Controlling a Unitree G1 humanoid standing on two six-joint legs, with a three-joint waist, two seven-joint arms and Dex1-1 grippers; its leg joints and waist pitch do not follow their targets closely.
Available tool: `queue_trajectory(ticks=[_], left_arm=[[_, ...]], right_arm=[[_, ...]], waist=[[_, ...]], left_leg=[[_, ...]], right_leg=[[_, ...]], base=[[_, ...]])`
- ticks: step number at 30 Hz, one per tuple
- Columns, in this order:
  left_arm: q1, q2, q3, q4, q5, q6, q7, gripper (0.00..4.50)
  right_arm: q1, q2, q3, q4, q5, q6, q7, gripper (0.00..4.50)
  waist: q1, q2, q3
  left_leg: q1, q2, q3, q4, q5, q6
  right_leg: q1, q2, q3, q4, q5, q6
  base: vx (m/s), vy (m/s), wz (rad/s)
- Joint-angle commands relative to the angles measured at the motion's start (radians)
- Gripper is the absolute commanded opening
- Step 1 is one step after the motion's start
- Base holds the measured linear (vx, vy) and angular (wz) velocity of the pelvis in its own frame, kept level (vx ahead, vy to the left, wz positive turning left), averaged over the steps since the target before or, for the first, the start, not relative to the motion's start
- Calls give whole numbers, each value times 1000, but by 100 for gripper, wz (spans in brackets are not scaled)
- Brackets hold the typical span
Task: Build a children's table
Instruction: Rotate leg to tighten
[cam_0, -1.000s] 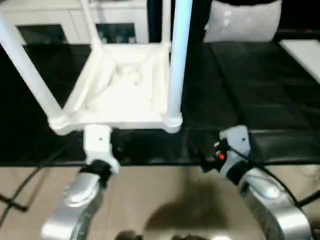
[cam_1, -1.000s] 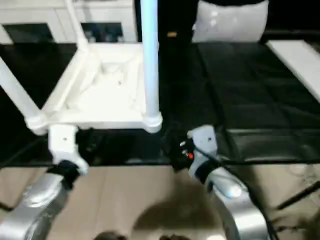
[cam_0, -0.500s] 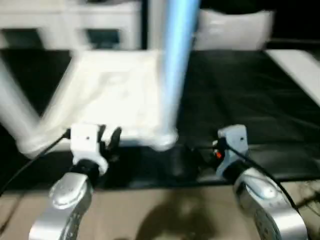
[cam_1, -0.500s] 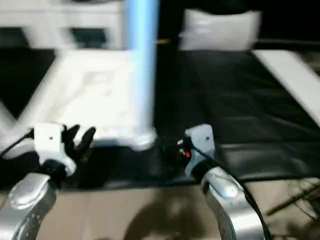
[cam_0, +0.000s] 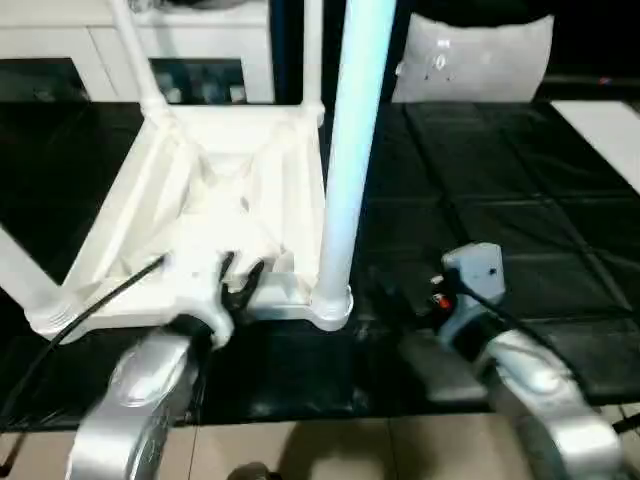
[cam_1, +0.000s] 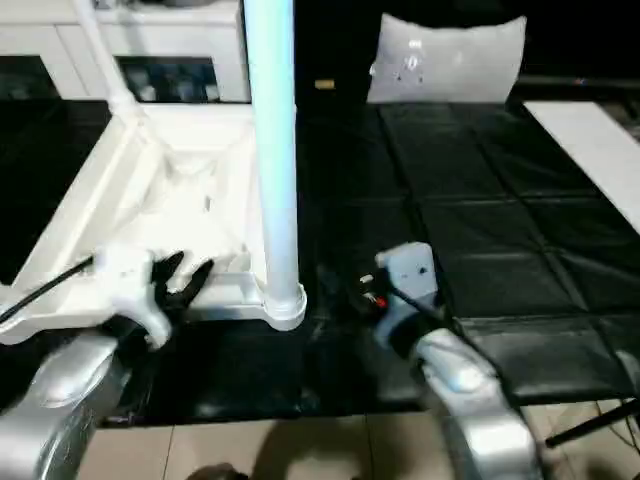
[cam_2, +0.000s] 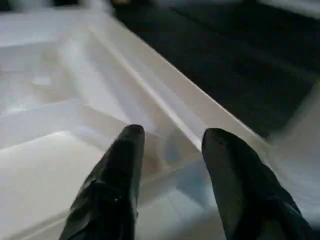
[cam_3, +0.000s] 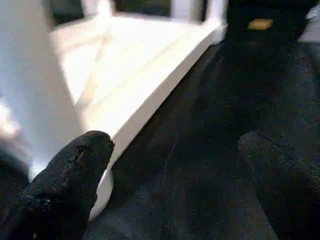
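Upside-down tabletop (cam_0: 235, 190) sitting on the black mat (cam_0: 480, 190), legs (cam_0: 345, 150) up. Left gripper (cam_0: 240, 275) now up over the near edge, fingers (cam_2: 117, 175) half open, gripping nothing. Right gripper (cam_3: 170, 165) wide open, empty, near the corner leg. Probably lining up to flip it.

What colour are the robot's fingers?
Black fingers, seen best in the left wrist view.

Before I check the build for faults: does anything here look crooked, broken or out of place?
Nothing stands out. The tabletop lies underside up on the black mat, the near leg upright in its corner socket. The left gripper hovers open over the near edge; the right gripper is open, empty.
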Motion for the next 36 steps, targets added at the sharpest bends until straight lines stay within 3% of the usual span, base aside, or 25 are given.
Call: queue_trajectory(ticks=[1, 2, 4, 5, 7, 8, 12, 13, 17, 19, 21, 23, 28, 36], left_arm=[[-11, 31, -22, 33, 4, 13, -72, 248], [-58, 95, -41, 93, 4, 6, -174, 248], [-113, 162, -69, 173, 21, -32, -301, 248], [-137, 184, -81, 207, 25, -55, -354, 213], [-198, 223, -111, 291, 31, -118, -469, 213], [-214, 231, -122, 314, 35, -131, -498, 191], [-325, 268, -193, 472, 78, -204, -644, 172], [-343, 270, -204, 501, 88, -218, -658, 144], [-395, 259, -225, 594, 98, -264, -726, 115], [-434, 246, -245, 669, 126, -307, -760, 95], [-470, 233, -262, 743, 146, -350, -782, 70], [-509, 218, -281, 826, 169, -400, -803, 70], [-553, 218, -316, 931, 212, -452, -868, 25], [-581, 206, -318, 1013, 226, -501, -936, 0]], right_arm=[[-8, -18, 21, 3, 17, 19, 44, 450], [-16, -46, 34, 9, 20, 31, 79, 450], [-33, -65, 35, 17, 34, 40, 108, 450], [-40, -73, 35, 20, 38, 43, 118, 450], [-51, -97, 36, 26, 49, 46, 148, 450], [-52, -104, 38, 26, 51, 46, 158, 450], [-54, -139, 44, 23, 64, 48, 213, 450], [-54, -142, 45, 21, 65, 48, 217, 450], [-52, -147, 48, 17, 71, 52, 223, 450], [-53, -149, 50, 18, 73, 52, 223, 450], [-50, -151, 50, 18, 72, 50, 226, 450], [-45, -151, 51, 12, 72, 51, 228, 450], [-31, -159, 52, -2, 74, 54, 229, 450], [-33, -159, 48, 5, 70, 46, 230, 450]], waist=[[6, 1, -47], [0, 0, -41], [-2, 4, -23], [-2, 1, -17], [1, -1, -20], [3, 2, -23], [14, 0, -34], [14, 2, -39], [16, 0, -52], [17, 1, -59], [18, -1, -59], [21, 3, -60], [22, 5, -57], [18, 1, -59]], left_leg=[[21, 70, -22, -82, 146, -3], [27, 79, -22, -99, -14, -20], [39, 86, -20, -122, -202, -22], [41, 87, -19, -127, -247, -23], [46, 91, -12, -134, -285, -32], [46, 93, -11, -134, -284, -34], [49, 98, 9, -131, -235, -24], [41, 100, 10, -131, -196, -22], [36, 100, 15, -119, -86, -1], [29, 96, 21, -110, -18, 28], [28, 96, 21, -109, -13, 33], [28, 99, 21, -109, -27, 33], [33, 107, 20, -118, -105, 2], [30, 106, 26, -115, -85, 8]], right_leg=[[51, -85, 33, -59, 365, -122], [55, -89, 35, -69, 211, -158], [42, -94, 44, -89, -57, -202], [40, -96, 47, -99, -141, -202], [35, -104, 54, -109, -263, -200], [34, -104, 54, -107, -257, -204], [24, -102, 54, -103, -203, -210], [31, -104, 52, -95, -138, -221], [35, -103, 46, -78, 59, -262], [39, -102, 43, -72, 156, -279], [39, -102, 42, -72, 165, -282], [39, -104, 42, -73, 146, -286], [37, -108, 44, -79, 57, -293], [37, -109, 45, -79, 63, -299]], base=[[-66, -15, -3], [-76, -17, 1], [-82, -21, 1], [-89, -23, -1], [-82, -19, -2], [-57, -8, -3], [-14, -2, -1], [0, 0, 0], [0, 0, 0], [0, 0, 0], [0, 0, 0], [0, 0, 0], [0, 0, 0], [0, 0, 0]])
